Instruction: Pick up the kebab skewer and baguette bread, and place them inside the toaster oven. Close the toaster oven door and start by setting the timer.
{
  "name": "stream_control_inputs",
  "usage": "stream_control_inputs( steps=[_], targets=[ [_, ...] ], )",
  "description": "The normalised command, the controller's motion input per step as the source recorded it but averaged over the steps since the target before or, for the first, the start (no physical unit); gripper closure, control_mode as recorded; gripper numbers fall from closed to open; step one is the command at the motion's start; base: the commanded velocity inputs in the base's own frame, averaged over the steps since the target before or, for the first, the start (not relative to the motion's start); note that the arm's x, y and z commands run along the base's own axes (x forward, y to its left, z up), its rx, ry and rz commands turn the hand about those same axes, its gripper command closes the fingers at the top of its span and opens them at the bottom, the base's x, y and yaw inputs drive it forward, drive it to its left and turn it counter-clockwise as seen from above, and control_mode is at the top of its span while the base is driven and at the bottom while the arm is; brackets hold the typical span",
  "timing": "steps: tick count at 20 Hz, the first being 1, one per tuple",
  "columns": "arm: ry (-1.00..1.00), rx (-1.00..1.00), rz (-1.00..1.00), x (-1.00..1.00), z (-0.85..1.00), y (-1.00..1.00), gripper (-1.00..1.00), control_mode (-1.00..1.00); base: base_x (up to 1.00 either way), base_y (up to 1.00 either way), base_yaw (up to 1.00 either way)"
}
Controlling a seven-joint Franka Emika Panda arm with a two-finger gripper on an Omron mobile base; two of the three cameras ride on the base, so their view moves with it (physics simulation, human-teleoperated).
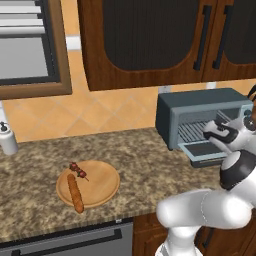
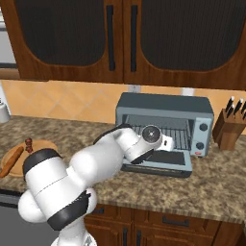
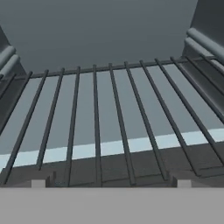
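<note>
We see the granite tabletop [image 1: 140, 155] with bare room between the toaster oven [image 1: 200, 107] at far right and the round wooden plate [image 1: 102, 187] near its left front edge. The toaster oven door [image 2: 166, 161] lies dropped open; our jaws, released wide, face the wire rack [image 3: 109, 113]. The baguette bread [image 1: 76, 193] and kebab skewer [image 1: 78, 171] lie on the plate.

The left base view looks from behind the arm, on its left, forward and down over the surface [image 1: 150, 150]. The toaster oven [image 1: 202, 120] sits far right in it. The right base view looks from the other side and has the same toaster oven in the middle. Both share the round wooden plate [image 1: 102, 185]. The hand view is very near, looking straight onto the wire rack [image 3: 109, 127] inside.
</note>
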Motion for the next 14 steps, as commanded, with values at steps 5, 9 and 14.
stream_control_inputs(
  steps=[5,9,14],
  targets=[
    [0.15,-0.02,0.07,-0.67,-0.62,-0.01,-1.0,-1.0,0.0,0.0,0.0],
    [0.15,-0.01,0.09,-0.74,-0.64,-0.05,-1.0,-1.0,0.0,0.0,0.0],
    [0.13,-0.01,0.09,-0.75,-0.64,-0.05,-1.0,-1.0,0.0,0.0,0.0]
  ],
)
